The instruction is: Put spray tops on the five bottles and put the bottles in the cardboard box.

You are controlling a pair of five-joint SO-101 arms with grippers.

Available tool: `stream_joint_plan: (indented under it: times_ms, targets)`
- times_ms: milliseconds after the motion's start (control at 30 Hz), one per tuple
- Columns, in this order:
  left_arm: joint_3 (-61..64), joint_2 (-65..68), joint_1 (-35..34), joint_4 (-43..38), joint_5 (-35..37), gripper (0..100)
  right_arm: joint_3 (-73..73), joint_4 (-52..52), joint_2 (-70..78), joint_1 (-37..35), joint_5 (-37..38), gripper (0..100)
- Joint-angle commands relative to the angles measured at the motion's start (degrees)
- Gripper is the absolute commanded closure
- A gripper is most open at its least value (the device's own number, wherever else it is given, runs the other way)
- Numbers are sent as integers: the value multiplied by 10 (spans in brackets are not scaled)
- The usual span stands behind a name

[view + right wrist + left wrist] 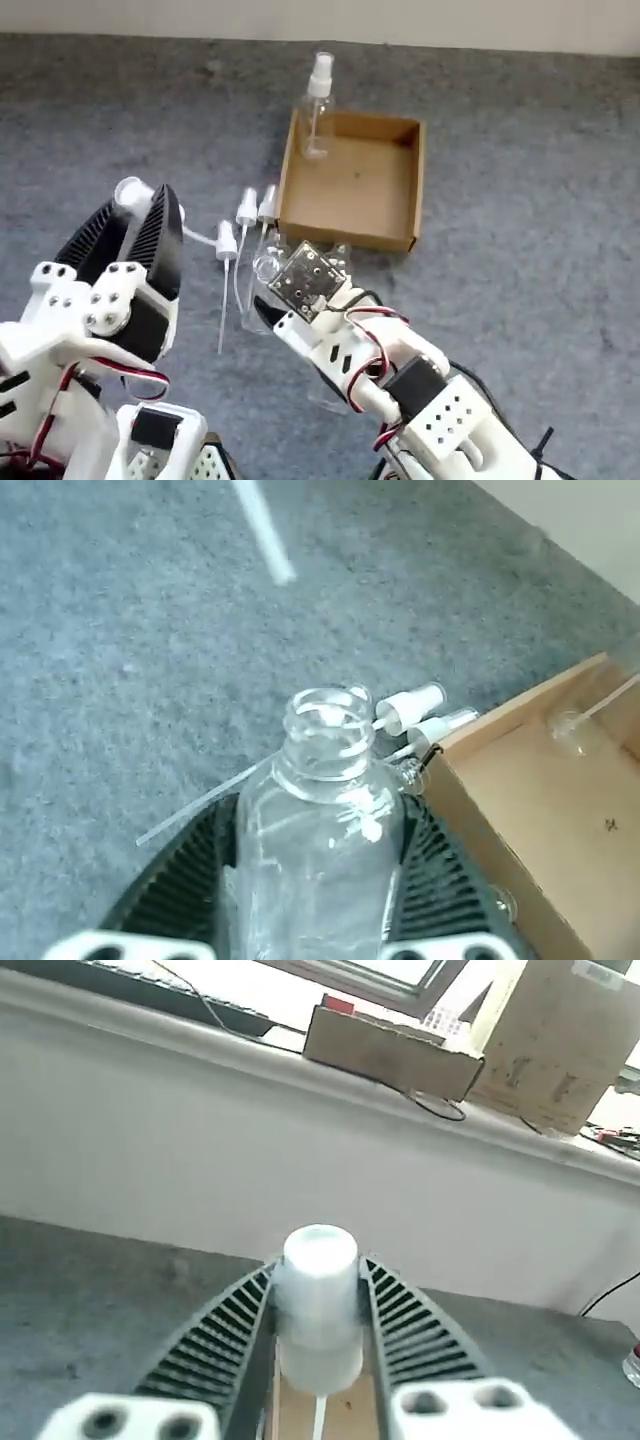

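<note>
My left gripper (140,203) (320,1285) is shut on a white spray top (130,190) (320,1295), held above the carpet left of the box. Its thin dip tube (262,530) hangs a little way off from the open mouth of a clear bottle (268,266) (322,810). My right gripper (275,300) (320,890) is shut on that bottle, just in front of the cardboard box (402,190) (520,810). A capped bottle (317,105) stands in the box's far left corner. Three loose spray tops (247,207) (410,705) lie on the carpet beside the box.
Grey carpet (520,250) covers the table. Something clear, perhaps another bottle (338,252), lies against the box's near wall. In the left wrist view a white wall and a sill with boxes (390,1050) stand behind.
</note>
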Motion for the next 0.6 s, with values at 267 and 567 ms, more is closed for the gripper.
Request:
stream_joint_plan:
  times_ms: [267, 567]
  targets:
    - [113, 6, 61, -66, 1, 996, -5, -15, -12, 4, -1, 995]
    - [202, 6, 62, -67, 42, 996, -6, -15, -13, 4, -4, 995]
